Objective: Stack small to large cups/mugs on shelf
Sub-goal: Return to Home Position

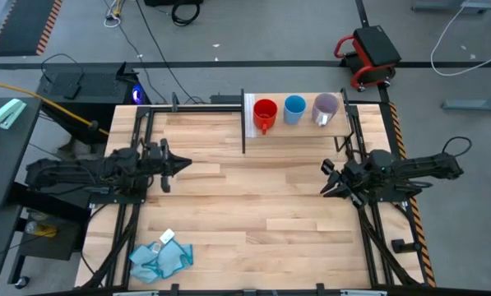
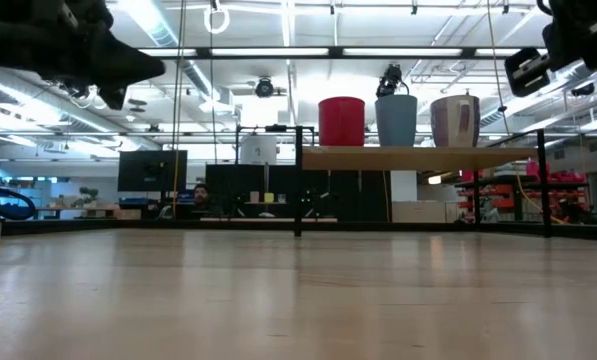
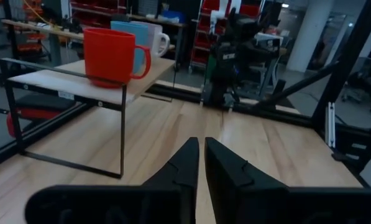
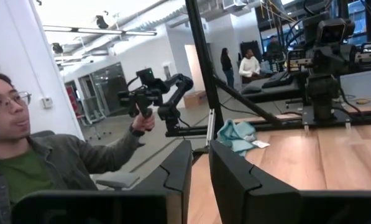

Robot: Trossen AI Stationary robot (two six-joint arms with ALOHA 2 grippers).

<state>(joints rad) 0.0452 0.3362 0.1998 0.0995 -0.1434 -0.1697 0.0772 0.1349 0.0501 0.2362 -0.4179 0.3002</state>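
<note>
Three mugs stand upright in a row on the shelf [image 1: 288, 128] at the far edge of the counter [image 1: 245, 214]: the red mug [image 1: 264, 113] at the end nearer your left arm, the blue mug [image 1: 294, 108] in the middle, and the lilac mug [image 1: 324, 108] at the end nearer your right arm. They sit close beside one another without any being nested inside another, and none lies on the counter itself. From the level view across the counter the red one looks a touch shorter than the other two, but the differences are slight, so you cannot confirm the small-to-large order from here with confidence. The placing part of the job reads as finished, and what you have left is to park the arms. Your left gripper [image 1: 179, 164] hangs over the left side of the counter, well apart from the shelf, with its fingers pressed nearly together on nothing. Your right gripper [image 1: 327, 179] hangs over the right side, short of the shelf's near edge, with its fingers a little parted and also empty. A light-blue cloth [image 1: 161, 256] lies crumpled near the front left corner, apart from everything else. Nothing looks in the way of either arm, so the remaining step appears simple.
</note>
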